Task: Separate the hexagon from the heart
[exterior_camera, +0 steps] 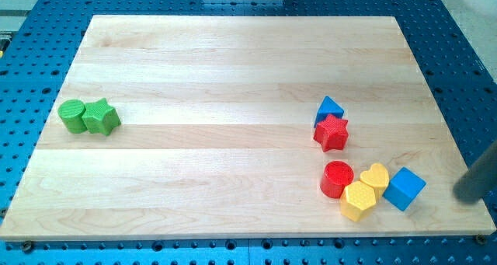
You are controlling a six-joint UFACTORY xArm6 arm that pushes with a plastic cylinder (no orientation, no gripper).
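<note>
The yellow hexagon (358, 200) lies near the view's bottom right, touching the yellow heart (375, 176) just above and to its right. A red cylinder (337, 179) touches the hexagon's upper left. A blue cube (404, 189) sits against the heart's right side. My dark rod enters at the view's right edge, and my tip (463, 195) is to the right of the blue cube, apart from it, just inside the board's right edge.
A blue triangle (329, 109) and a red star (331, 133) touch each other above the cluster. A green cylinder (73, 116) and a green star (101, 116) sit together at the view's left. The wooden board (233, 78) lies on a blue perforated table.
</note>
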